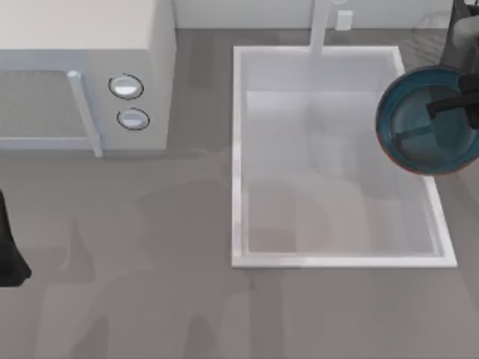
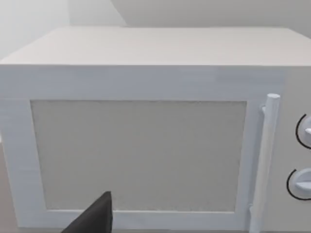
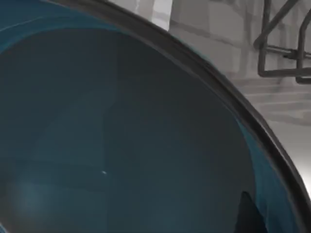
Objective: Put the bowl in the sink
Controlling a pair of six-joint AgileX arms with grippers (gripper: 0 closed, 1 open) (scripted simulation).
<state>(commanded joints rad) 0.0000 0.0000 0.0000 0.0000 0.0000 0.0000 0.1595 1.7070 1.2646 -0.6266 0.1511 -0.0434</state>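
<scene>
My left arm [image 1: 9, 247] sits parked at the surface's [image 1: 150, 284] left edge, its wrist facing the microwave [image 1: 82, 75]; I cannot tell whether its jaws are released or clenched. In the middle lies the sink [image 1: 238, 149], its faucet [image 1: 320, 30] at the far rim. My right arm reaches in from the far right corner, and the right gripper [image 1: 449, 108] has its jaws clenched on the bowl [image 1: 419, 120] at the rim. The bowl hangs from them, tilted, over the sink's right rim, partly above the basin.
</scene>
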